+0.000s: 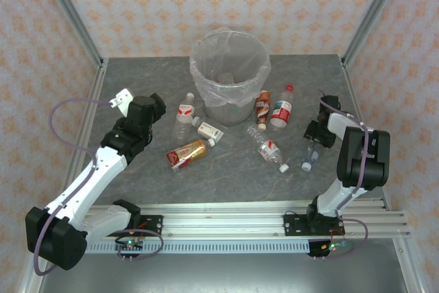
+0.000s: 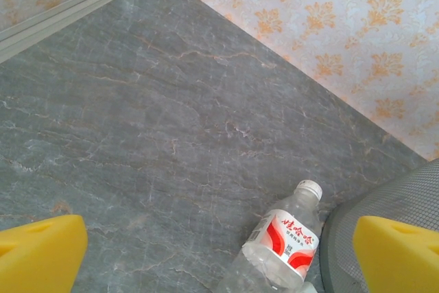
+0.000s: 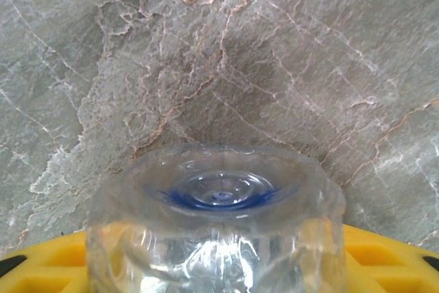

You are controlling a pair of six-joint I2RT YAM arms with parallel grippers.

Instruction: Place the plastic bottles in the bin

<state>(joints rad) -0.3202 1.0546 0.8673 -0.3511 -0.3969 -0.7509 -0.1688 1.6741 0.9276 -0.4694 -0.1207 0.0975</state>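
Observation:
The grey bin point(image 1: 230, 73), lined with a clear bag, stands at the back middle of the table. Several plastic bottles lie in front of it: a red-and-white labelled one point(image 1: 184, 120), an amber one point(image 1: 186, 154), a brown-labelled one point(image 1: 261, 106) and a red-capped one point(image 1: 281, 109). My right gripper point(image 1: 317, 135) is low at the right, closing on a clear blue-capped bottle point(image 1: 310, 158). That bottle's base point(image 3: 219, 197) fills the space between the yellow fingers point(image 3: 384, 259). My left gripper point(image 1: 155, 108) stands open, short of the labelled bottle point(image 2: 285, 241), with the bin wall point(image 2: 343, 235) on its right.
A small white-labelled bottle point(image 1: 209, 130) and a clear one point(image 1: 271, 149) lie in the middle of the table. Aluminium posts and patterned walls close in the table on three sides. The arms' base rail point(image 1: 226, 224) runs along the near edge.

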